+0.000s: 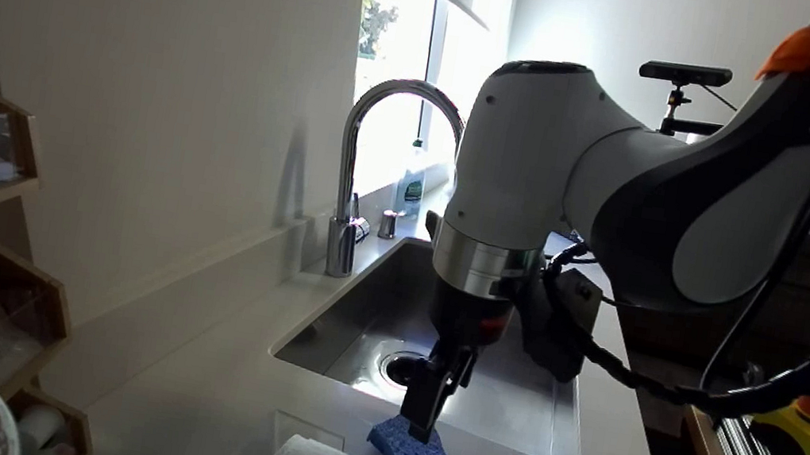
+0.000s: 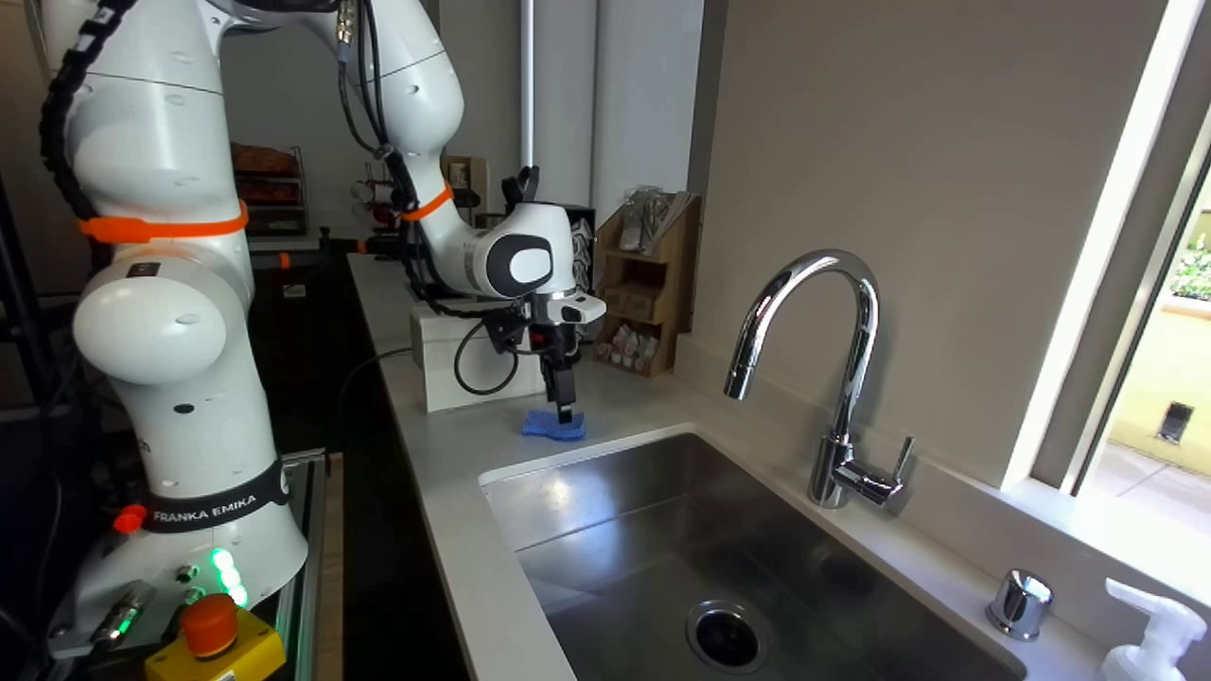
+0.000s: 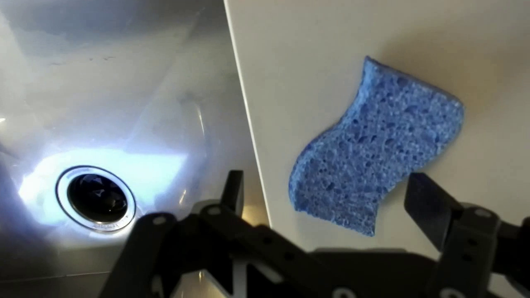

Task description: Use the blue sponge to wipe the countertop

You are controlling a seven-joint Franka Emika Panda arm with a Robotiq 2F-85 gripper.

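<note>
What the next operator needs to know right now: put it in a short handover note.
Gripper: open, nothing held. In the wrist view, one end of the blue sponge shows between the jaws; whether either jaw touches it, I cannot tell.
Sponge: lying on the countertop, beside the sink, a little back from its edge.
Done: gripper is at the sponge, but the grasp is not made. Whether any wiping is done, the pictures do not tell.
To do: probably close on the sponge, then wipe the countertop with it.
</note>
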